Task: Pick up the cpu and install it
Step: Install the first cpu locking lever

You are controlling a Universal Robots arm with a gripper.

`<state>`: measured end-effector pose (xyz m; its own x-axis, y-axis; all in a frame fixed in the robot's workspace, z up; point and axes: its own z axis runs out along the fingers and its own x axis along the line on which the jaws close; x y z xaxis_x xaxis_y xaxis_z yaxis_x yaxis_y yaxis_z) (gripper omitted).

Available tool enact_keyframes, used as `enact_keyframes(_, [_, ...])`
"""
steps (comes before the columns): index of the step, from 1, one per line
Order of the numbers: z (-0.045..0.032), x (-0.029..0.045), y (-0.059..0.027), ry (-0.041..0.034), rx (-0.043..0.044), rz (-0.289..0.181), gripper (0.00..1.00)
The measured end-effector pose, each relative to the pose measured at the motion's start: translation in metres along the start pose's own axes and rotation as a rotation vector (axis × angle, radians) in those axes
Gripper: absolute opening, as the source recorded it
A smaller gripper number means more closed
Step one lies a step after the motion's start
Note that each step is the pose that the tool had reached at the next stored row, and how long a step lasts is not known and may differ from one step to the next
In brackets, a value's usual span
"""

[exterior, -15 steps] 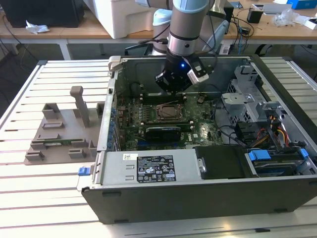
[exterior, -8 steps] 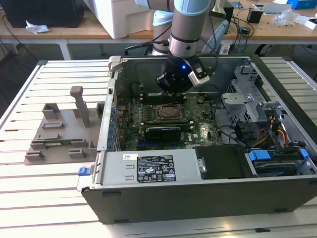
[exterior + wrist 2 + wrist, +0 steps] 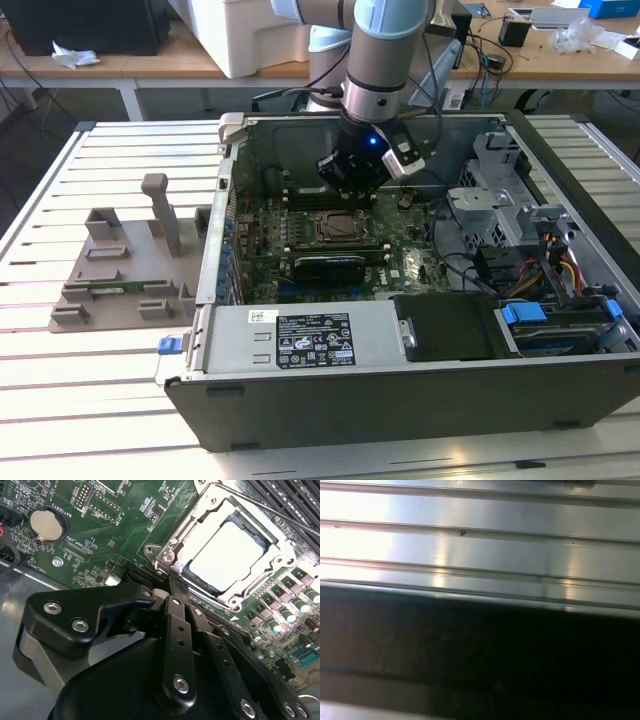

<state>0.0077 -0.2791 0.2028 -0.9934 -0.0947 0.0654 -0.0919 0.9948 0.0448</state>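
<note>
Hovering inside the open computer case (image 3: 560,170), the claw (image 3: 352,178) hangs over the motherboard (image 3: 300,245) just above the socket area; in the second wrist view its black fingers (image 3: 176,630) lie pressed together with nothing between them, so I judge it closed and empty. The cpu (image 3: 227,555) sits in the socket (image 3: 220,555) on the green board, framed by the bright metal retention bracket (image 3: 165,555), which lies around its edges; from these views the chip appears already seated, though I cannot tell whether the bracket is latched. It shows as a flat square with a pale, silvery, smooth top, brightly lit and without visible marks, lying level with the frame around it. Handling judgement: the part is light, rigid and thin, with a slick metal top that offers little friction, and its underside contacts are likely delicate, so any hold belongs on two opposite side edges, squarely, with light force and no tilt. A round coin cell (image 3: 46,524) lies well apart from the socket on the same board. In the exterior view, the grey fixture (image 3: 120,270) stands on the slatted counter (image 3: 60,400), beside the case on the exterior view's left
</note>
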Motion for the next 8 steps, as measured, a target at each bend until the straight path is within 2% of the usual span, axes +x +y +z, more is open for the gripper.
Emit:
enact_keyframes(3, [0.0006,0.0,-0.0001,0.0003,-0.0015,0.0,0.11])
enact_keyframes(8, [0.0008,-0.0001,0.0003,-0.0008,-0.0119,-0.001,0.11])
